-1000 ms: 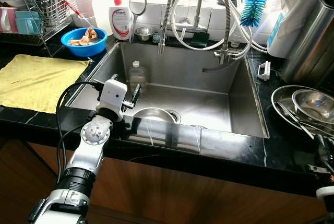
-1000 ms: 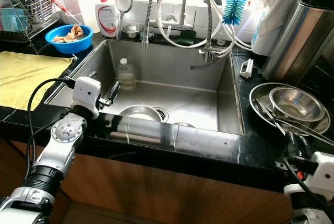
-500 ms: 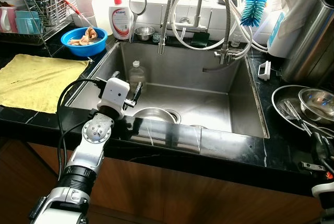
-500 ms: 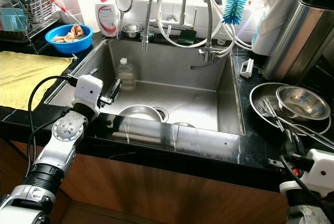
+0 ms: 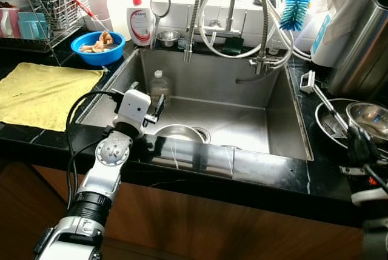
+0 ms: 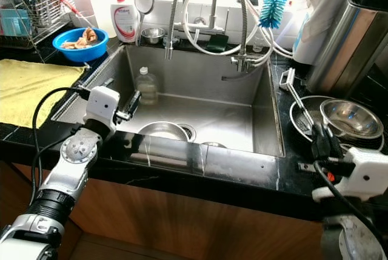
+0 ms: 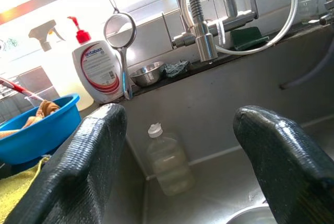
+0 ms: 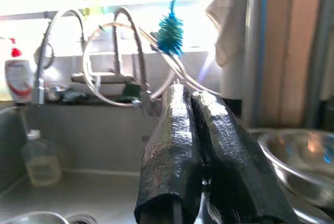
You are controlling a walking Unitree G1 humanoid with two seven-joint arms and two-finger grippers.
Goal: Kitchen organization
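Steel formed the deep rectangular sink (image 5: pixel 285 120), brushed and dull, set into a glossy black counter (image 5: pixel 200 169) with pale veining. On the counter's left lay a flat yellow cloth (image 5: pixel 42 93), soft and slightly rumpled. At the right stood a tall cylindrical steel urn (image 5: pixel 364 48), and before it a shallow round tray (image 6: pixel 300 114) held a polished steel bowl (image 6: pixel 348 117). Another round steel bowl (image 5: pixel 176 133) sat on the sink floor near the drain. A clear plastic bottle (image 7: pixel 167 164), white-capped, stood upright against the sink's back wall. The left gripper (image 5: pixel 159 103) hung over the sink's left edge, its textured black fingers (image 7: pixel 78 166) spread wide. The right gripper (image 6: pixel 321 142) hovered by the tray, fingers (image 8: pixel 172 151) pressed together.
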